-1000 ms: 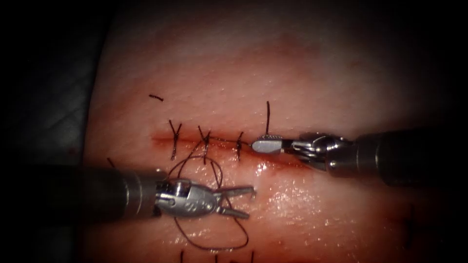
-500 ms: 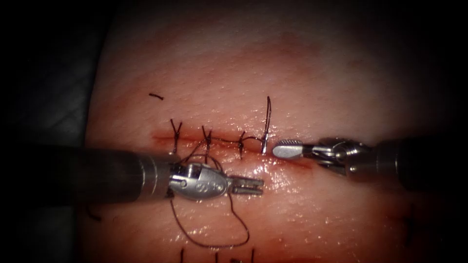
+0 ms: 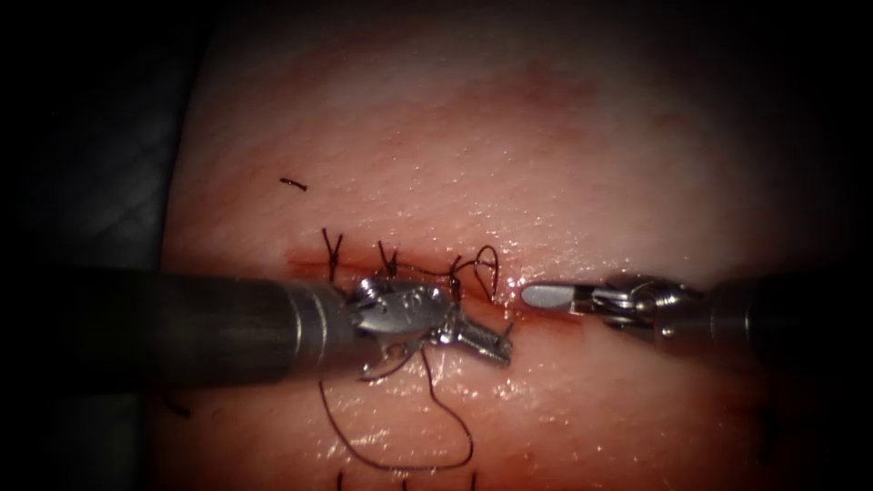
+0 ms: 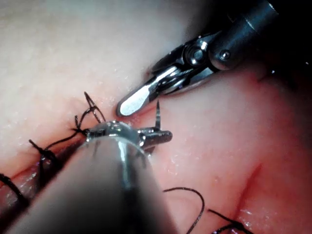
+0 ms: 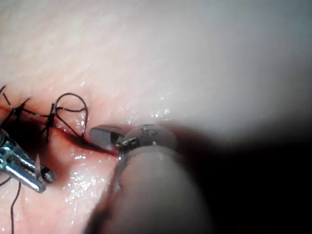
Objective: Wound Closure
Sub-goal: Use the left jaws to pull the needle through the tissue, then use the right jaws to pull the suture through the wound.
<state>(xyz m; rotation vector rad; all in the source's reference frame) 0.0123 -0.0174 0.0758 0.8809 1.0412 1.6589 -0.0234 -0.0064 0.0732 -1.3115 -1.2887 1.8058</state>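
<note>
Needle (image 4: 157, 113): a thin steel sliver standing up from the clamped tips of the left end effector (image 3: 486, 341), just below the cut (image 3: 307, 265); where along its curve it is gripped cannot be told, and it looks clear of the tissue (image 3: 546, 164). Dark thread (image 5: 71, 94) forms a rounded loop at the cut beside knotted stitches (image 3: 331, 250). At the cut's right end, the right end effector (image 3: 544, 294), smooth and spoon-shaped, is closed and empty.

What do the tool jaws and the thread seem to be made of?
Left tool, shut on the needle, and empty right tool: apparently polished steel, bright glints. Thread: dark, thin, matte filament, fibre unclear. Whether the needle is in the tissue is unclear.
</note>
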